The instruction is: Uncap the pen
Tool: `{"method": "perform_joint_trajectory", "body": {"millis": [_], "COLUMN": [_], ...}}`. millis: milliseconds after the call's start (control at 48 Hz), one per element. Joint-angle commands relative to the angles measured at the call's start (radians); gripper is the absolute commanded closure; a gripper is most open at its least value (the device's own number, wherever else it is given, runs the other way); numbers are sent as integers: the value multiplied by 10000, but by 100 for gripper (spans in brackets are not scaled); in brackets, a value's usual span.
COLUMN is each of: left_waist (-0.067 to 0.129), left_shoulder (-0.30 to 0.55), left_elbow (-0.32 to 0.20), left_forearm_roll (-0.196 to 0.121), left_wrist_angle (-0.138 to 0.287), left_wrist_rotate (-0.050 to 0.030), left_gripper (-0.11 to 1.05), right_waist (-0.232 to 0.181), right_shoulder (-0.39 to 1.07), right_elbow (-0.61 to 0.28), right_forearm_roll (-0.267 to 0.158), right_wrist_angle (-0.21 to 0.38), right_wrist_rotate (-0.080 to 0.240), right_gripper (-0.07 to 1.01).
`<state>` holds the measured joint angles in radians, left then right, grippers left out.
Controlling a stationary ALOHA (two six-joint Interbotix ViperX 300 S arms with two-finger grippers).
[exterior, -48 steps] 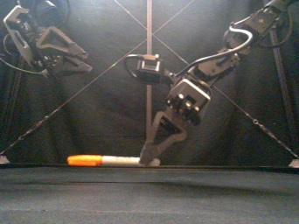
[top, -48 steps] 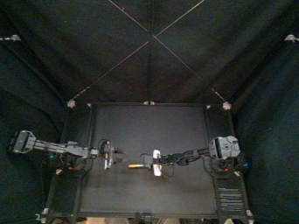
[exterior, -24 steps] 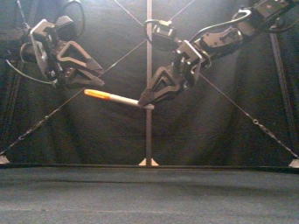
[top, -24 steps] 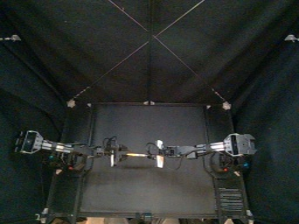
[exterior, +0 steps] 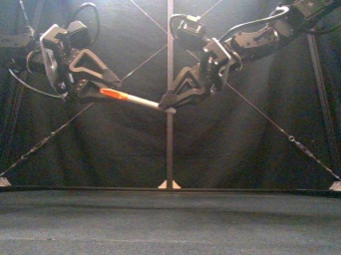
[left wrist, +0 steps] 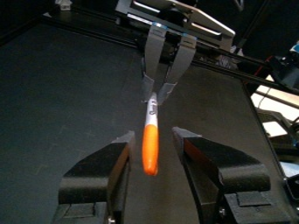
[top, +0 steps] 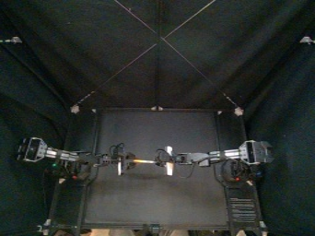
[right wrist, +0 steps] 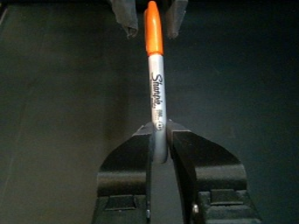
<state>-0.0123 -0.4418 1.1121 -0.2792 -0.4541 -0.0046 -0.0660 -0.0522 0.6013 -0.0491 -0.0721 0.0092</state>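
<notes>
Axis first: the marker pen (exterior: 132, 98) hangs well above the worktop (exterior: 170, 214), a little left of centre in the front view's upper half. It lies nearly level, its orange cap (exterior: 114, 95) the slightly higher end and pointing toward the frame's left. The right pincer (exterior: 166, 103), coming in from the frame's right, is clamped on the tail of the grey barrel (right wrist: 156, 87), with the printed part showing clear ahead of its jaws in the right wrist view. The left pincer (left wrist: 152, 138) faces it along the same line from the frame's left, jaws apart with the cap lying between them. The left wrist view shows a gap on each side, so it seems not to grip yet. The two pincers stand end to end on the pen's long axis, the left one nearer the cap. The coming move likely calls for the left jaws to close square on the cap, then a straight pull along the pen's length; a sideways pull could twist the barrel in the right pincer's hold
</notes>
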Motion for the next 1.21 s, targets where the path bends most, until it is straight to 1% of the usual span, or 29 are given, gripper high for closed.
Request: {"method": "perform_joint_trajectory", "body": {"millis": [21,167,188,292,333,354,458,688,771,812,833,854,1000,1208], "left_waist": [-15,15,31,61,77,77,77,77,46,61,61,46,46,46], "left_shoulder": [-15,-15,-15,-15,-15,-15,-15,-31,-31,-31,-31,-46,-153,-337], "left_elbow": [-245,-276,-276,-291,-291,-291,-291,-261,-215,-199,-184,-184,-77,31], "left_forearm_roll": [-153,-476,-522,-660,-660,-660,-644,-660,-644,-644,-644,-644,-644,-644], "left_wrist_angle": [-92,-77,-77,-77,-77,-92,-92,-77,-61,-61,-61,-61,-46,15], "left_wrist_rotate": [-15,-15,0,0,0,15,15,15,31,31,15,31,31,31], "left_gripper": [16,18,18,19,21,21,27,46,50,50,51,51,50,50], "right_waist": [-46,-46,-46,-46,-46,-46,-46,-46,-46,-46,-46,-46,-77,-107], "right_shoulder": [-537,-568,-568,-568,-568,-568,-568,-568,-583,-583,-583,-598,-767,-1381], "right_elbow": [15,138,153,169,169,169,184,261,322,368,399,430,736,1304], "right_forearm_roll": [15,15,15,15,15,0,15,15,15,15,15,15,77,230], "right_wrist_angle": [-276,-506,-522,-537,-537,-537,-537,-537,-537,-522,-522,-491,-476,-476], "right_wrist_rotate": [0,15,15,15,15,15,31,31,31,31,31,31,61,61], "right_gripper": [44,44,44,44,44,44,44,44,44,44,44,44,44,44]}}
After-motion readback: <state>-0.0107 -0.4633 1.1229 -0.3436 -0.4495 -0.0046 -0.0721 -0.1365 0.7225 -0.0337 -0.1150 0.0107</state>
